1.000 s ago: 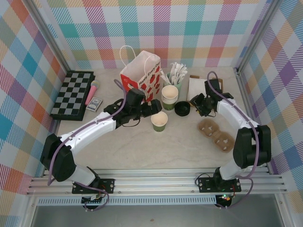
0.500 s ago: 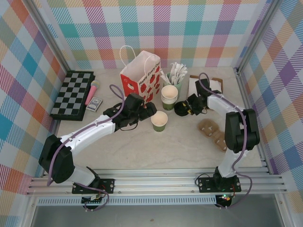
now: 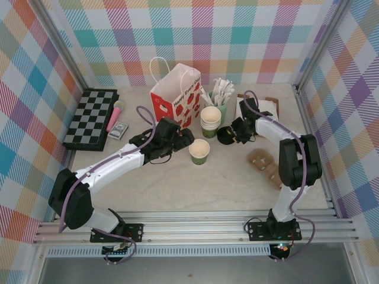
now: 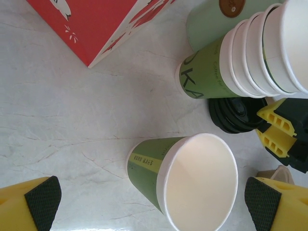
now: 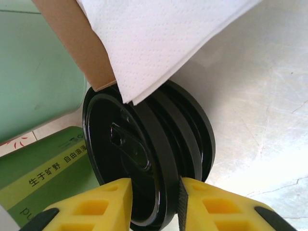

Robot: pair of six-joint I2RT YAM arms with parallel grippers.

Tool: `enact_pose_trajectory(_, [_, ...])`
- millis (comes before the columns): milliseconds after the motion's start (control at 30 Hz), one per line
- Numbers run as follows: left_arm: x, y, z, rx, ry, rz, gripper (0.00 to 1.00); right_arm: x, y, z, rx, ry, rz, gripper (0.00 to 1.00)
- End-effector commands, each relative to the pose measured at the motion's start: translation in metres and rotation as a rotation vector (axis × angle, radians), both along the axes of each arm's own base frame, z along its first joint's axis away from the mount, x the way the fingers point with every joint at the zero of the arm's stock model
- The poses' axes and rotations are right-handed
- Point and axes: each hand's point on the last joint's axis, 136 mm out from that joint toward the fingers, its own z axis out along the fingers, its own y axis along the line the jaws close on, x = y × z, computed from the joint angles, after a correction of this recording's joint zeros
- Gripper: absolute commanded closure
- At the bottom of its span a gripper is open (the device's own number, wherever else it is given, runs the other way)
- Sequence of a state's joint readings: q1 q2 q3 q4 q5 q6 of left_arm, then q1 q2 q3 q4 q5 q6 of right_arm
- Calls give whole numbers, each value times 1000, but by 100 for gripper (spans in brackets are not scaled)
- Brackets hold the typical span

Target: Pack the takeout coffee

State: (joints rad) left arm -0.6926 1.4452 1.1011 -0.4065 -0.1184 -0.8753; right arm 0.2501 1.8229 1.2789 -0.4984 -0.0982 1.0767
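A small green paper cup [image 3: 199, 152] [image 4: 144, 166] stands open on the table, with no lid on it. My left gripper [image 3: 187, 138] [image 4: 153, 202] is open, its pads wide on either side of the cup and touching nothing. To the right of the cup lies a stack of black lids [image 3: 227, 136] [image 5: 192, 130]. My right gripper [image 3: 237, 131] [image 5: 155, 202] straddles the rim of the top lid [image 5: 125, 159]. The right pad is against the rim and a narrow gap shows at the left finger. The red-and-white paper bag [image 3: 176, 97] [image 4: 91, 24] stands upright behind the cup.
A stack of cream cups [image 3: 212, 118] [image 4: 260, 53] and a green cup of white cutlery [image 3: 222, 92] crowd the space just behind the lids. White napkins [image 3: 259, 106] [image 5: 159, 38] sit in a brown box. Brown cardboard pieces [image 3: 269, 167] lie right; a chessboard [image 3: 90, 117] lies far left.
My right gripper has swung left onto the lid stack and its jaws have narrowed around the top lid. The left gripper has drawn back a little from the cup.
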Motion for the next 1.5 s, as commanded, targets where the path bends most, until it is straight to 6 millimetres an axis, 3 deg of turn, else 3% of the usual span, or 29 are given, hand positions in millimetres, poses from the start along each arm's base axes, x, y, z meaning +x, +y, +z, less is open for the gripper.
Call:
enact_pose_trajectory(0, [-3,8,-7,41,18,13,0,2,-1,-3,-29,12,8,70])
enact_pose_trajectory(267, [-3,13,-7,62,12,24,0,-1,-4,-6,-56,15,31,74])
enact_pose_trajectory(900, [-2,6,-3,32,-14,-9,0,-3,-20,27,-177,-98,132,97])
enact_pose_trajectory(1100, [1,-1,8,6,-84,-63,0,-2,-27,48,-280,-225,274,100])
enact_pose_trajectory(1267, [5,-4,31,33,-181,-135,0,-5,-37,69,-412,-374,392,100])
enact_pose_trajectory(1400, [5,-16,51,44,-251,-249,0,-14,-39,101,-490,-541,450,100])
enact_pose_trajectory(1467, [6,-31,68,3,-309,-324,0,-21,-33,125,-510,-650,485,100])
